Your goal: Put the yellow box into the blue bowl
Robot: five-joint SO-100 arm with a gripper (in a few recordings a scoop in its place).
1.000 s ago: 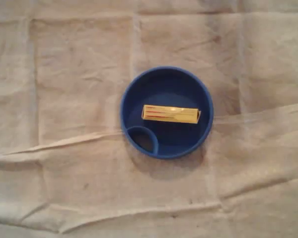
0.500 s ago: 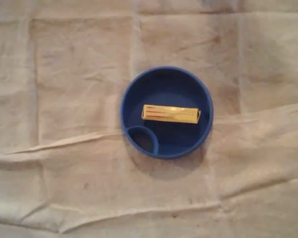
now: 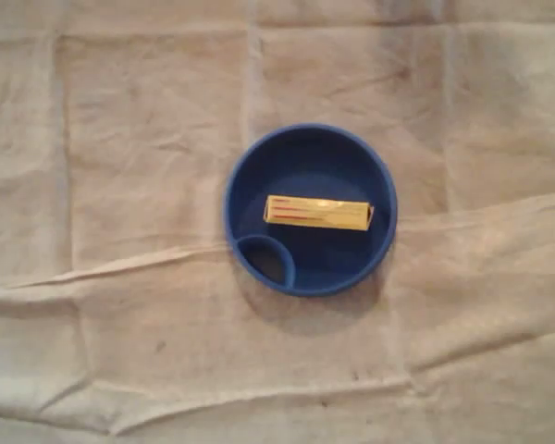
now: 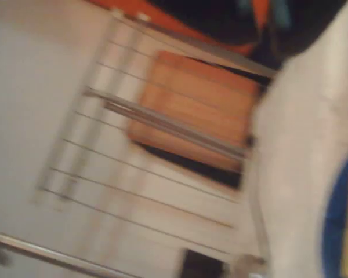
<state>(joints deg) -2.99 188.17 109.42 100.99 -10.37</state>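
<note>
Yellow card, printed with thin red lines, seems to be what the box [image 3: 318,213] is made of. It is a long, slim carton lying flat in the main well of the blue bowl [image 3: 310,157]. In the overhead view its length runs left to right, its right end sits at or very near the bowl's wall, and its lower left corner lies just above the small crescent pocket [image 3: 266,261] set into the bowl's lower left. By the look of things the placing is done. Should the box need taking up again, I judge it light and fairly stiff, though thin-walled enough to dent under a hard squeeze. The pale sheen along its top face suggests a smooth, somewhat slippery finish. The best hold would be across the narrow width near the middle, where bare blue floor shows along both long sides (the ends offer far less room). The bowl looks like light plastic and may slide on the creased cloth [image 3: 120,139] that covers the worktop. The wrist view is badly blurred, showing a white wire rack [image 4: 133,168], an orange-brown panel [image 4: 197,110] and a blue arc [image 4: 335,220] at the right edge. Whether the claw is released or clenched I cannot tell.
</note>
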